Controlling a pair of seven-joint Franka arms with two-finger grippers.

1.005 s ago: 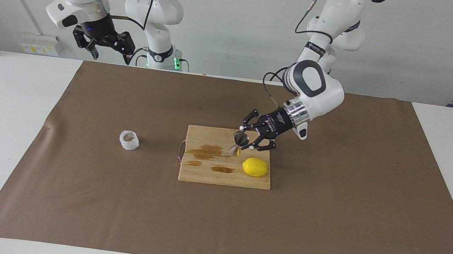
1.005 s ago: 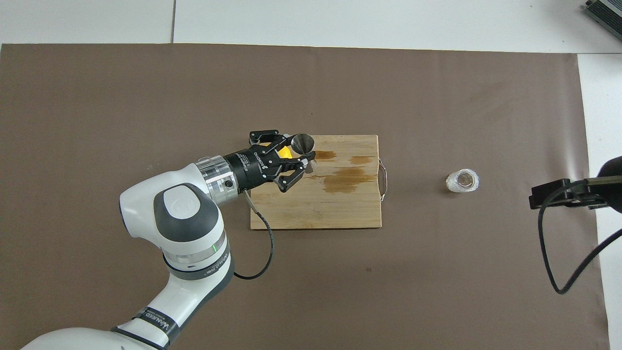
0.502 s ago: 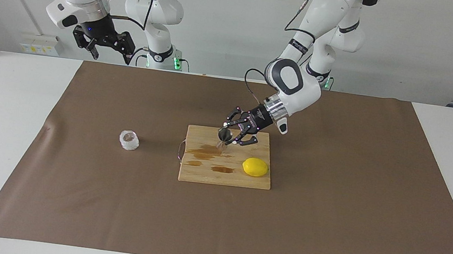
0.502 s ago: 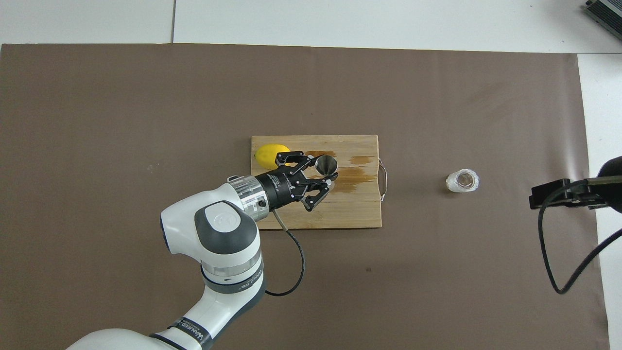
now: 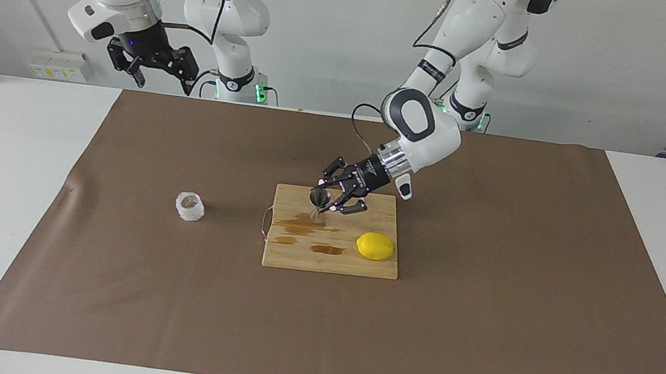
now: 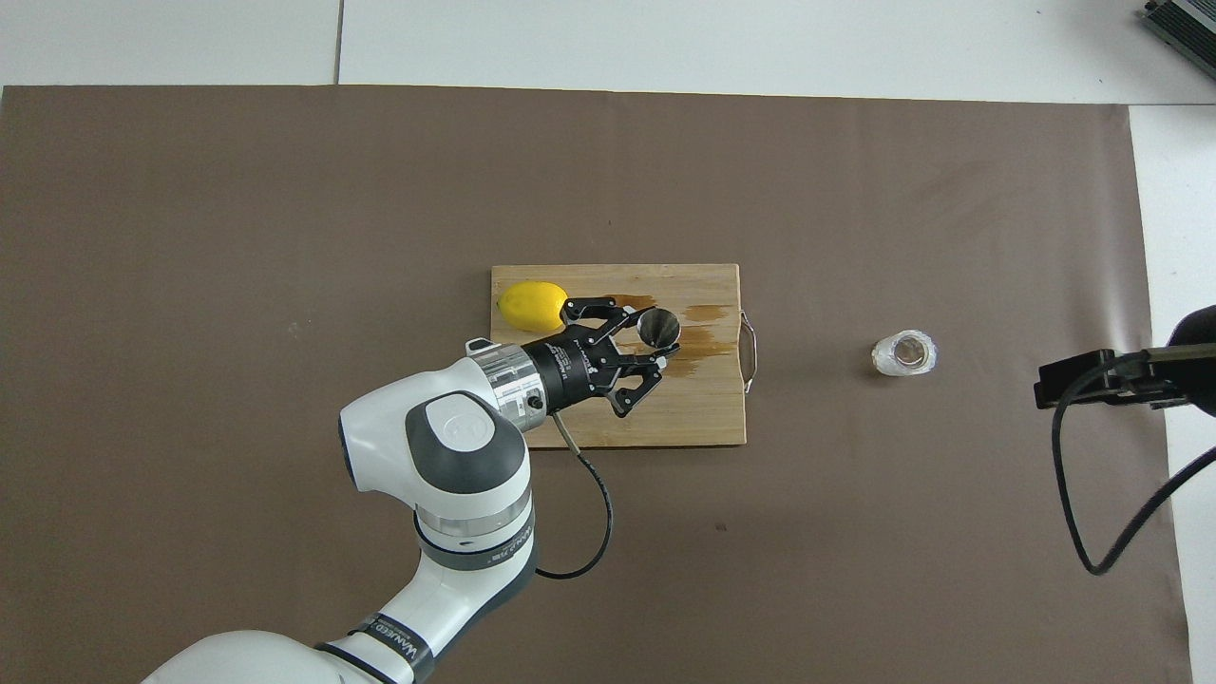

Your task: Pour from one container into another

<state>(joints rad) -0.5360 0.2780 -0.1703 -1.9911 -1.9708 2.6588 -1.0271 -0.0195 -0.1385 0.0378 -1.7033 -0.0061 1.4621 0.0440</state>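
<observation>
The left tool [image 5: 331, 200] grips the steel jigger [image 5: 320, 199], seemingly tilted, over the cutting board [image 5: 300, 252]; the whitish cup [image 5: 189, 207] stands off the board toward the right arm's end; the right tool [image 5: 152, 69], fingers spread, waits above the surface [image 5: 8, 175].

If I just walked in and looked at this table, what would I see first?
Probably the left gripper holding a shiny steel jigger up over the wooden cutting board. Next, the bright yellow lemon on that board beside some brown wet stains, and a small frosted cup alone on the mat toward the right arm's end.
</observation>
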